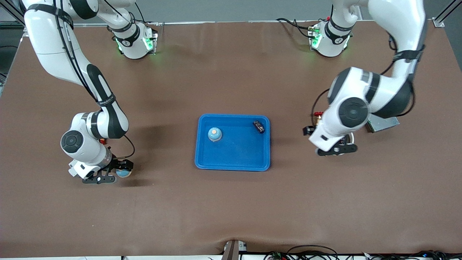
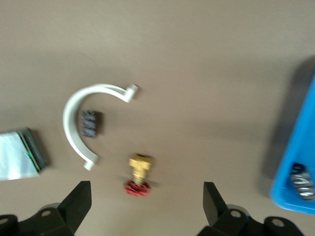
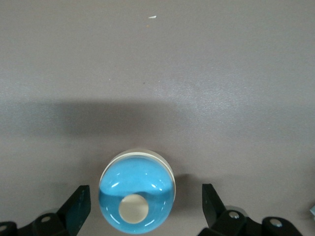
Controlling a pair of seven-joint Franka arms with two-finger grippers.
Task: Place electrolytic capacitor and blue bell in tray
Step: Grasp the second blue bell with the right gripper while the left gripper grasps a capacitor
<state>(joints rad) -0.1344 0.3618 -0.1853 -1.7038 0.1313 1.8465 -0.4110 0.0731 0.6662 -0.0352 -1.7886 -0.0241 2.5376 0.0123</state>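
The bright-blue tray lies mid-table; its corner shows in the left wrist view. In it sit a blue bell with a cream button and a small black capacitor, which also shows in the left wrist view. A second blue bell with a cream button stands on the table toward the right arm's end. In the right wrist view this bell sits between the fingers of my open right gripper, not touched. The right gripper is low beside it. My left gripper is open and empty over the table.
Under the left gripper lie a brass valve with a red handle, a white curved plastic piece and a small dark component inside its arc. A grey metal box lies partly under the left arm.
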